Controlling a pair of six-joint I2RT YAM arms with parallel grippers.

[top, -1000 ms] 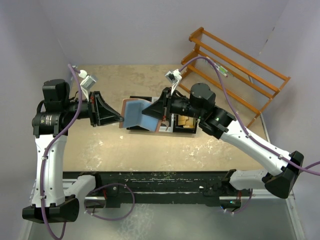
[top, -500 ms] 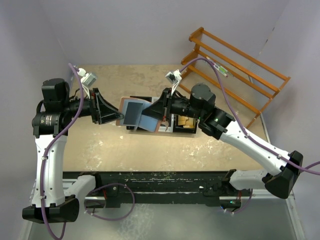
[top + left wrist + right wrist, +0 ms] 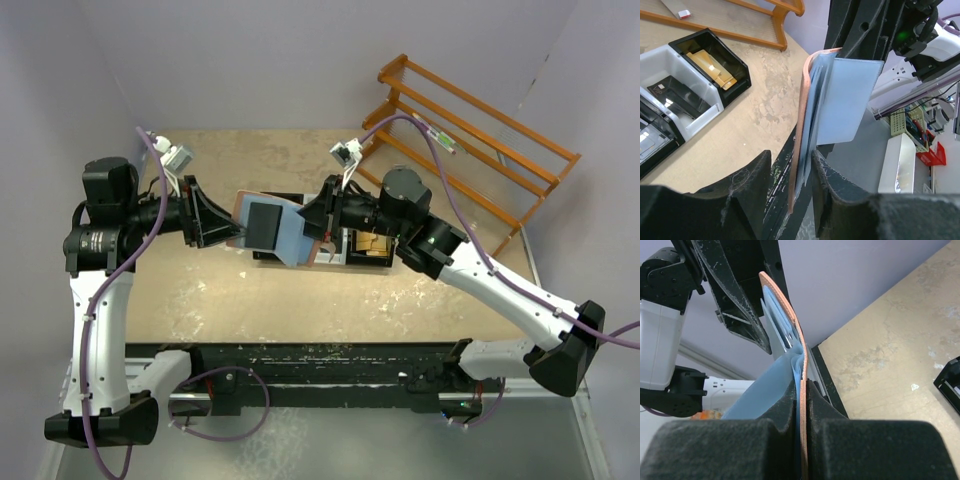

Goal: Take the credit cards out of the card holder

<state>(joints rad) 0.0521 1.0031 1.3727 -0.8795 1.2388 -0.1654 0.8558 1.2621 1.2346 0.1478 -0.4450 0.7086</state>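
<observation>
Right, top view: the card holder (image 3: pixel 285 238) is up off the table (image 3: pixel 250 290), spanned between the two arms mid-table. It's opened, with the light blue lining facing up and a dark rectangle on it. Jaw gaps aren't readable from there. Right wrist view settles the right gripper (image 3: pixel 801 390): pinched tight on the holder's reddish-brown edge, no gap showing. Left wrist view shows the left gripper (image 3: pixel 791 159) with jaws partly apart, straddling the opposite edge, with a gap on the leather side. That view also has the holder edge-on: a thin curved leather skin, several pale blue layers fanned inside, and one flat pale flap sticking out sideways. Credit cards: can't separate them from the lining layers in any view. The left wrist view shows bin contents: a black pouch (image 3: pixel 675 95) in the white bin (image 3: pixel 700 116) and tan paper pieces (image 3: pixel 710 65) in the black bin (image 3: pixel 737 82).
</observation>
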